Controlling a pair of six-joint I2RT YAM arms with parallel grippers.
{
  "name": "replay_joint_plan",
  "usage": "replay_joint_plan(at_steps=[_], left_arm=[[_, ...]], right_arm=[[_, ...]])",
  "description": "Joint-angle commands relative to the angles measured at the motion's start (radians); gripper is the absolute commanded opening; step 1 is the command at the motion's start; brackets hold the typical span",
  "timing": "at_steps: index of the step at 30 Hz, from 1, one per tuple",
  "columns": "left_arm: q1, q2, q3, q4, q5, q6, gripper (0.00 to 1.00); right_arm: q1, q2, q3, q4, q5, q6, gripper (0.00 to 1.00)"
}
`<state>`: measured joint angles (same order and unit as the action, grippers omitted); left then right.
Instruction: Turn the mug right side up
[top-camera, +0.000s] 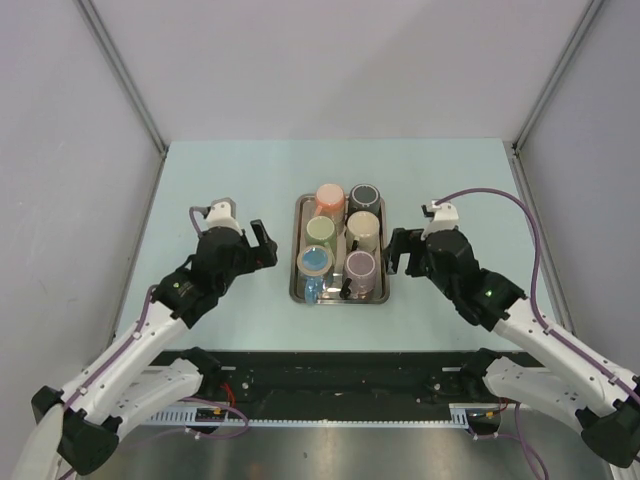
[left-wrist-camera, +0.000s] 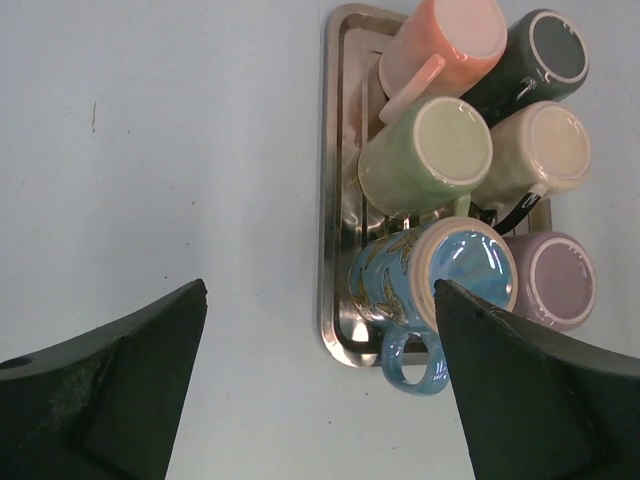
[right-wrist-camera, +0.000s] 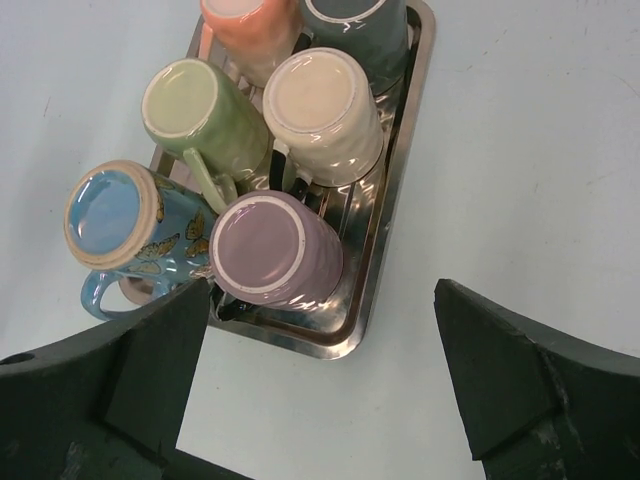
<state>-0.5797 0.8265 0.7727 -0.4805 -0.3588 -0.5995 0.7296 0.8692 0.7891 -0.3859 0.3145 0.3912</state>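
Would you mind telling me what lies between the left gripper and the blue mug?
Between the left gripper and the blue mug, the top view shows only bare table and the tray rim.

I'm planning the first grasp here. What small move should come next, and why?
Probably ease the right gripper toward the purple mug. The gripper is open and empty beside the tray, and that mug stands base-up at the near-right corner, closest to it.
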Motion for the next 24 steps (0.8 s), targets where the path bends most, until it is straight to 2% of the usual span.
replay_joint_plan(at_steps=[1,5,8,10,13,14,15,19,24], left_arm=[[-0.002,-0.021,0.042,0.028,0.053,0.163,1.00],[0.000,-0.082,0.030,0.023,0.082,0.254,1.00],[0.000,-0.135,0.017,0.039,0.135,0.315,0.98],[0.000,-0.150,0.014,0.023,0.185,0.348,0.93],[0.000,-0.115,0.043,-0.053,0.260,0.386,0.95],[0.000,-0.068,0.074,-0.076,0.288,0.403,1.00],[0.000,-0.038,0.089,-0.114,0.332,0.409,1.00],[0.000,0.032,0.120,-0.130,0.464,0.429,1.00],[-0.019,0.080,0.094,-0.142,0.543,0.435,0.99]], right_arm=[[-0.018,-0.035,-0.001,0.027,0.035,0.049,1.00],[-0.120,-0.067,-0.021,0.093,-0.261,0.054,1.00],[-0.145,-0.058,-0.022,0.107,-0.377,0.020,1.00],[-0.138,-0.056,-0.022,0.101,-0.365,0.020,1.00],[-0.131,-0.073,-0.018,0.073,-0.287,0.052,1.00],[-0.131,-0.081,-0.017,0.064,-0.254,0.066,1.00],[-0.130,-0.087,-0.017,0.050,-0.241,0.069,1.00],[-0.130,-0.111,-0.017,0.041,-0.219,0.074,1.00],[-0.130,-0.125,-0.016,0.033,-0.187,0.071,1.00]])
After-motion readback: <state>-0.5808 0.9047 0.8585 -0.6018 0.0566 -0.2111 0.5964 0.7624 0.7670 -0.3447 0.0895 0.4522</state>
